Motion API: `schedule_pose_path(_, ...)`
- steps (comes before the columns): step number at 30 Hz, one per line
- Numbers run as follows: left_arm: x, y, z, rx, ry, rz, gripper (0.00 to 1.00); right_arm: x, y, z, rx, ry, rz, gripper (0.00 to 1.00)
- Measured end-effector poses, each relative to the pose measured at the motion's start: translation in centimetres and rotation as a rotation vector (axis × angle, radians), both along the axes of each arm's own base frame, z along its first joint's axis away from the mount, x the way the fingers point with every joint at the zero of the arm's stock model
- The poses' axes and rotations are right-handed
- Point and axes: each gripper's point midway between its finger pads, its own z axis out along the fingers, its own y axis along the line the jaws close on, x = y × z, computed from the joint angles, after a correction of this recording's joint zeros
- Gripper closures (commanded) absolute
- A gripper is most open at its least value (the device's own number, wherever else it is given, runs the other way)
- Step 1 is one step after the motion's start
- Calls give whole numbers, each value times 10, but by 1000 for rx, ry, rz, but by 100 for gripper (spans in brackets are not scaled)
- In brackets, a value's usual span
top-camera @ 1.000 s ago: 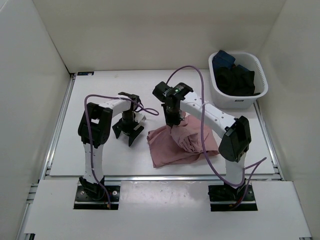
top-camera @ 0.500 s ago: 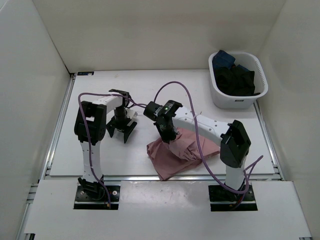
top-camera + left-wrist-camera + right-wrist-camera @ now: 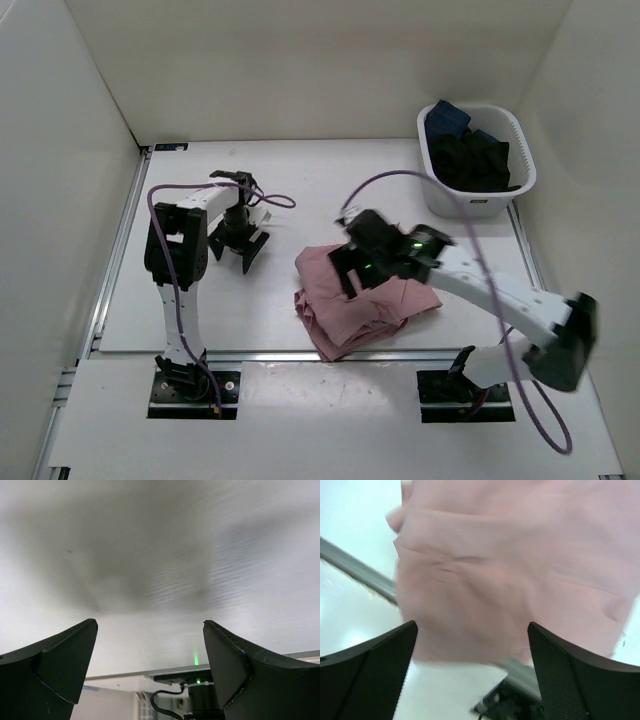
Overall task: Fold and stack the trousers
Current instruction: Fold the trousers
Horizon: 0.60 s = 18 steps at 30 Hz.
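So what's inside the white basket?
The basket holds crumpled black clothes, with something blue at its back corner. Anything lying underneath them is covered up.

Robotics lab test cell.
Plain white panels wall in a white table edged with aluminium rail; two cabled robot arms stand bolted to black base plates at the near edge.

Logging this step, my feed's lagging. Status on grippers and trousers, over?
Left gripper open, empty, off to the side. Right gripper open above the trousers, holding nothing. Trousers a rumpled heap near the front edge. Nothing blocking; basket far right.
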Motion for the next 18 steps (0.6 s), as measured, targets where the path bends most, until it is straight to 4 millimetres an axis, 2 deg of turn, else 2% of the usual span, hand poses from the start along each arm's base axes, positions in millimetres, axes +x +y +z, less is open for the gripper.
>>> schedule_pose_path(2, 11, -9, 10, -10, -42, -42, 1, 16, -22, 22, 127, -68, -87, 23)
schedule_pose_path(4, 28, -29, 29, -30, -108, -105, 1, 41, -51, 36, 218, -132, -235, 34)
schedule_pose_path(5, 38, -43, 41, -43, -153, -145, 1, 52, -66, 36, 238, -154, -316, 52)
schedule_pose_path(6, 48, -59, 56, -58, -200, -187, 0, 61, -78, 32, 249, -161, -388, 58)
schedule_pose_path(7, 59, -79, 72, -81, -258, -234, 0, 67, -89, 23, 251, -157, -452, 61)
schedule_pose_path(9, 73, -127, 106, -140, -376, -339, 0, 76, -110, -7, 241, -107, -584, 63)
schedule_pose_path(10, 73, -153, 121, -178, -428, -397, 0, 78, -120, -24, 229, -72, -640, 63)
schedule_pose_path(11, 64, -177, 132, -217, -456, -459, 0, 78, -129, -41, 217, -26, -696, 63)
schedule_pose_path(13, 30, -213, 138, -273, -452, -575, 0, 75, -144, -70, 186, 53, -782, 38)
schedule_pose_path(15, -16, -234, 124, -301, -381, -681, 0, 70, -148, -88, 167, 112, -822, 5)
schedule_pose_path(17, -63, -232, 93, -281, -256, -755, 0, 67, -149, -99, 162, 141, -843, 1)
schedule_pose_path(18, -78, -228, 78, -263, -203, -772, 0, 66, -150, -102, 162, 148, -852, 1)
